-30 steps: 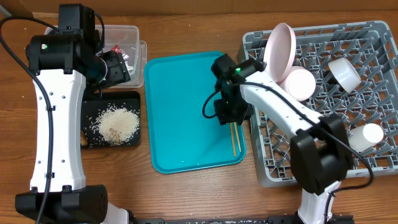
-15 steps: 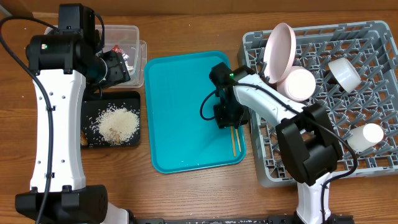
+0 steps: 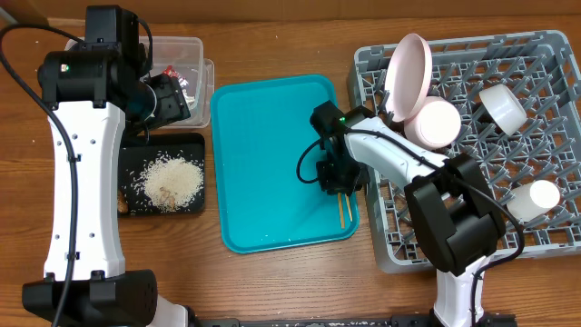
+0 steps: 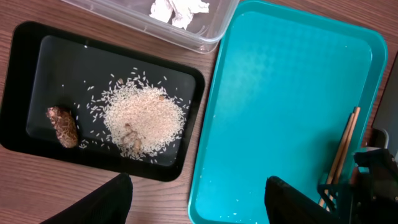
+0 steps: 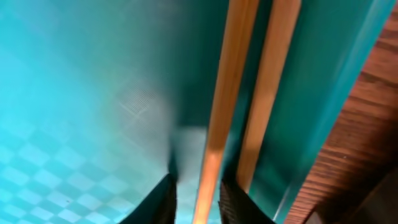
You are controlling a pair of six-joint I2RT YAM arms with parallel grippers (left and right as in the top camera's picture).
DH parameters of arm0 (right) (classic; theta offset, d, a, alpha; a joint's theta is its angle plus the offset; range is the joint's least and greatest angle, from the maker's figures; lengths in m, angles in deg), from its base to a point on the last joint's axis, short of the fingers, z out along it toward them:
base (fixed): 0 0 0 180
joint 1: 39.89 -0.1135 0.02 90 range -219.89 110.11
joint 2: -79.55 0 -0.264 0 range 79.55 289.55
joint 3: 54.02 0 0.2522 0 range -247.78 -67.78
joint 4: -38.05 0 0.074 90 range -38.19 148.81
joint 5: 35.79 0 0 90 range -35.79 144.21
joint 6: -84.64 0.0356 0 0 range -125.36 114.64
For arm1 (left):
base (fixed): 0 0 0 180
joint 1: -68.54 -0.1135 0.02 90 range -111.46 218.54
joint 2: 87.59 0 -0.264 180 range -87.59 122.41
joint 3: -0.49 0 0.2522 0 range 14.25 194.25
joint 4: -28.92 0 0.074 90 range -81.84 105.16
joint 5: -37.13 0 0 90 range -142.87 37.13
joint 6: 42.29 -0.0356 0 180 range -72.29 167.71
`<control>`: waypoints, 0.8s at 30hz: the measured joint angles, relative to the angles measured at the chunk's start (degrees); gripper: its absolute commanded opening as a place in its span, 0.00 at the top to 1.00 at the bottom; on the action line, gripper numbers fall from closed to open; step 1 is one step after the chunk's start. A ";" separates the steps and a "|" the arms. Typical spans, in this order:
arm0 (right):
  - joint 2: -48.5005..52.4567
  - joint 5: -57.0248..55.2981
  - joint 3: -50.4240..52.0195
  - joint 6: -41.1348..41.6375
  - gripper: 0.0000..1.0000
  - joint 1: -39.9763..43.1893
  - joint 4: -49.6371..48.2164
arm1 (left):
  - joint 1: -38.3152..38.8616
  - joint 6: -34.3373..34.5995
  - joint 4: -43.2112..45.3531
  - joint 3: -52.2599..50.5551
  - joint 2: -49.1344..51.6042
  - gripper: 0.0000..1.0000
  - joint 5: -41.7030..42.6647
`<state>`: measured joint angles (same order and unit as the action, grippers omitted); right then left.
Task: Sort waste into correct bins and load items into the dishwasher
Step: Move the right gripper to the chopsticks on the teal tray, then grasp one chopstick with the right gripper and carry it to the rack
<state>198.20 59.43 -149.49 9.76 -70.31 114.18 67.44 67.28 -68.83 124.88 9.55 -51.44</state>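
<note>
Your right pincer [image 3: 336, 184] sits low over the teal tray [image 3: 263, 136] in the overhead view, at the far ends of the two chopsticks [image 3: 342, 209]. They run from it toward the tray's near rim. The grey dish rack [image 3: 381, 232] lies just to its right. Your left pincer [image 3: 171, 100] hangs above the line where the clear tub [image 3: 186, 47] on its far side meets the black tray [image 3: 195, 138] on its near side.

From the left wrist, that pincer's fingers [image 4: 106, 202] stand wide apart with nothing between them (only tray rims below). Just ahead of one finger the rice [image 4: 144, 116] is heaped in the black tray, with a brown lump [image 4: 63, 126] beyond it. A white napkin [image 4: 180, 9] lies farther out in the tub.

From the right wrist, the fingers [image 5: 165, 199] stand slightly apart astride one chopstick, with a sliver of teal showing beside it. The second stick lies just outside the other finger, beside the tray's wall.
</note>
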 measured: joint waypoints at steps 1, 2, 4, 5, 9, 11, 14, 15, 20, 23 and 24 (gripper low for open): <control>0.00 -0.13 0.04 0.02 0.79 -0.02 -0.02 | 0.00 0.00 0.00 0.00 0.00 0.30 0.00; 0.00 -0.20 0.04 0.00 0.79 -0.07 0.02 | 0.00 0.00 0.00 0.00 0.00 0.30 0.00; 0.00 -0.26 0.04 0.02 0.81 -0.15 0.00 | 0.00 0.02 0.00 0.00 0.00 0.30 0.00; 0.00 -0.33 0.04 0.04 0.83 -0.26 -0.02 | -0.02 0.02 0.00 0.00 0.00 0.30 0.00; -0.04 -0.37 0.09 -0.07 0.93 -1.20 -0.20 | 0.00 0.00 0.02 0.00 0.00 0.30 0.00; -0.09 -0.33 0.11 -0.11 0.96 -1.92 -0.24 | -0.02 0.02 0.02 0.00 0.00 0.30 0.00; -0.11 -0.28 0.11 0.28 0.96 -2.93 -0.26 | -0.02 0.00 0.02 0.00 0.00 0.30 0.00; -0.11 -0.31 0.11 0.48 0.96 -3.10 -0.28 | 0.00 0.02 0.02 0.00 0.00 0.30 0.00; -0.11 -0.04 0.07 2.03 0.96 -3.45 0.33 | 0.00 0.02 0.00 0.00 0.00 0.30 0.00; -0.11 0.26 -0.31 2.47 0.96 -3.43 2.14 | 0.00 0.00 0.00 0.00 0.00 0.30 0.00; -0.11 0.33 -0.61 2.64 0.96 -3.43 3.08 | 0.00 0.02 0.02 0.00 0.00 0.30 0.00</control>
<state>198.09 59.75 -150.10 12.40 -73.74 117.26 67.44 67.30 -68.81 124.88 9.55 -51.44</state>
